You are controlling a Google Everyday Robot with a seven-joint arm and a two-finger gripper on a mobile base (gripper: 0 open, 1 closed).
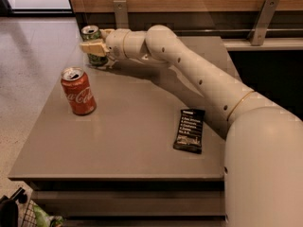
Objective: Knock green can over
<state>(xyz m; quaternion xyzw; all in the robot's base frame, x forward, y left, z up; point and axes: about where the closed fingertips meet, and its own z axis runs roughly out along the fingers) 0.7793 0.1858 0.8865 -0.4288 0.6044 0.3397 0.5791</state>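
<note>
The green can (90, 33) stands upright at the far left corner of the table (128, 141), with a pale green body, dark markings and a silver top. My gripper (93, 39) is right at the can, open. One tan finger (93, 47) lies across the can's front and hides its middle, and the other finger (106, 31) is beside its top on the right. The cream arm (199, 79) reaches in from the lower right across the table.
A red Coca-Cola can (78, 91) stands upright on the table's left side, nearer than the green can. A black snack bar wrapper (189, 130) lies flat at the right. A wooden wall with metal brackets (258, 20) runs behind the table. The floor lies to the left.
</note>
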